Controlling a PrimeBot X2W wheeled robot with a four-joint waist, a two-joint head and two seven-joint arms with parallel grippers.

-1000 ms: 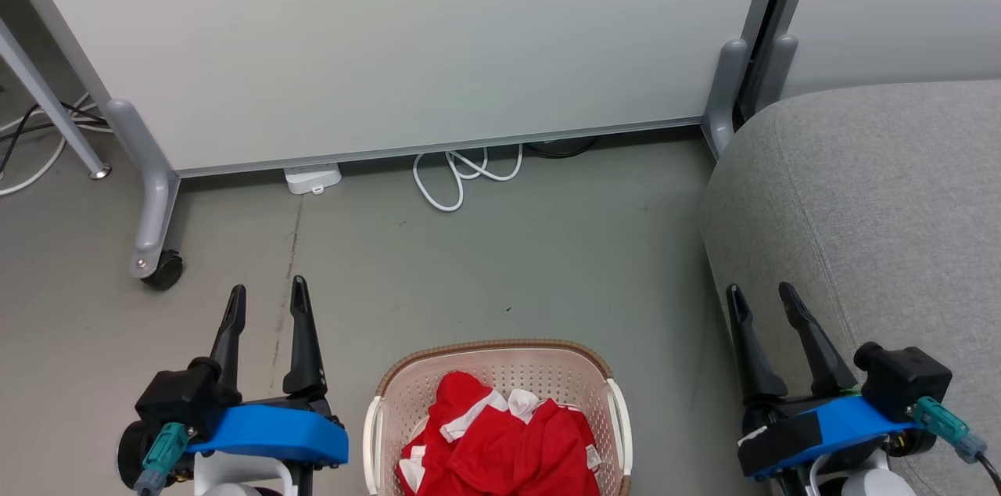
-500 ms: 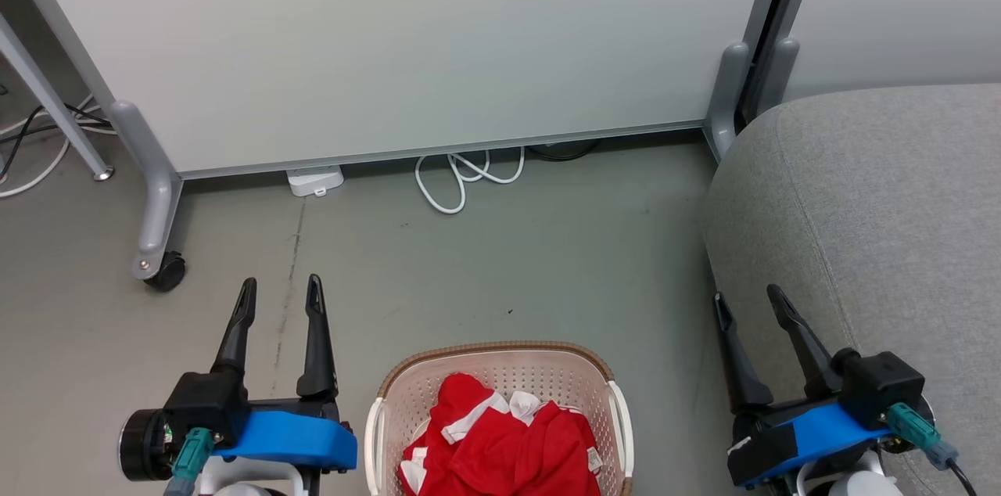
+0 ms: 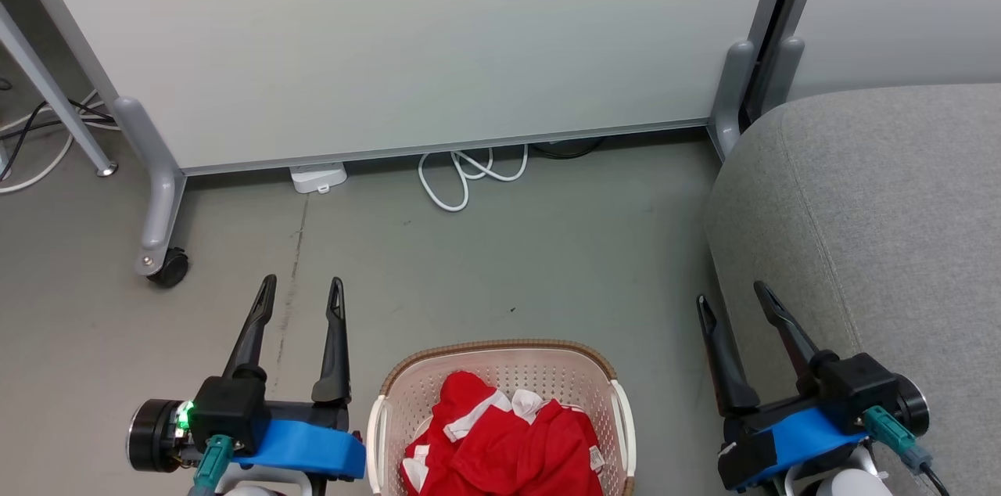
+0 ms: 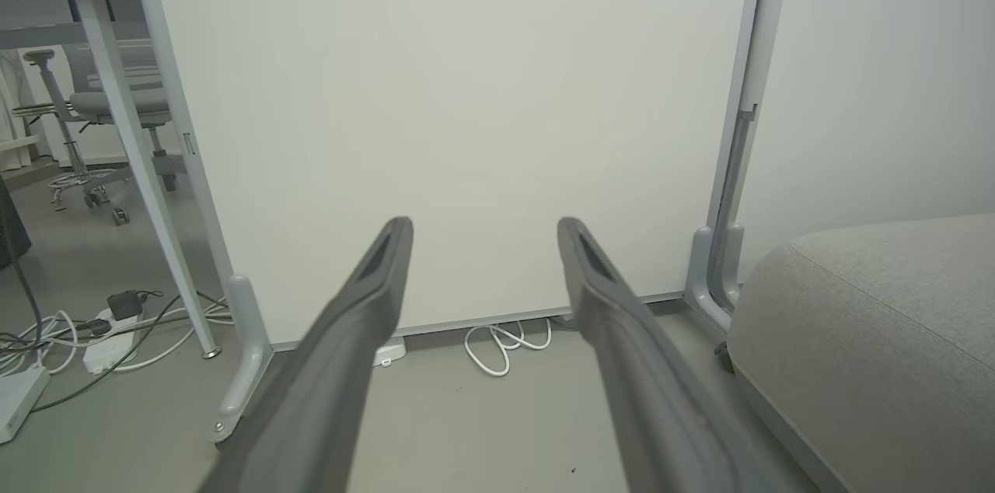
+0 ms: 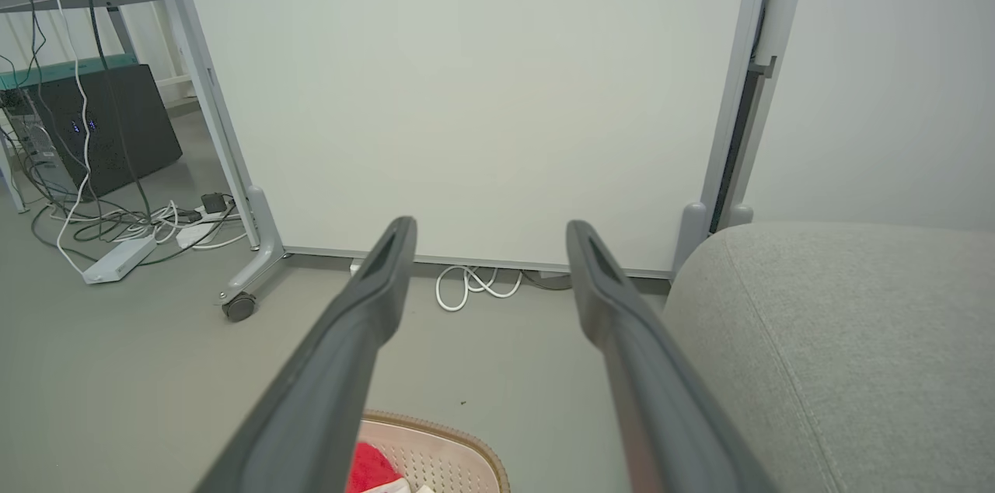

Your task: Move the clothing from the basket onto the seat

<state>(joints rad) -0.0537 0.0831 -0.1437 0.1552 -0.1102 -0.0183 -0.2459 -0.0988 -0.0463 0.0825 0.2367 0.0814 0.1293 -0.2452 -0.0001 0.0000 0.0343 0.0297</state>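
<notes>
Head view, left gripper (image 3: 303, 281): sat at 7 o'clock with its fingers spread wide and nothing between them, pointing toward 12.
Head view, right gripper (image 3: 731, 292): sat at 5 o'clock, also spread and empty, leaning toward 11, against the near edge of the seat (image 3: 884, 206).
Head view, basket (image 3: 500, 345): stood on the floor at 6 o'clock between the two grippers, cut off by the bottom edge.
Head view, clothing (image 3: 500, 441): lay as a crumpled red heap with white trim inside the basket; none lay on the seat.
Head view, seat: filled the 3 o'clock side, well right of the basket.
Left wrist view, left gripper (image 4: 483, 227): fingers parted, aimed at the white panel; the seat (image 4: 878, 298) lay at 4 o'clock.
Right wrist view, right gripper (image 5: 491, 227): fingers parted; the basket (image 5: 459, 431) and a scrap of clothing (image 5: 369, 466) sat at 6 to 7 o'clock, the seat (image 5: 839, 322) at 4.
Deciding relation: the heap lay below and behind both sets of fingertips, at 4 o'clock from the left and 8 from the right.
Nearer arm: the left looked slightly closer to the basket, the right closer to the seat.
Long axis: the heap showed none.
</notes>
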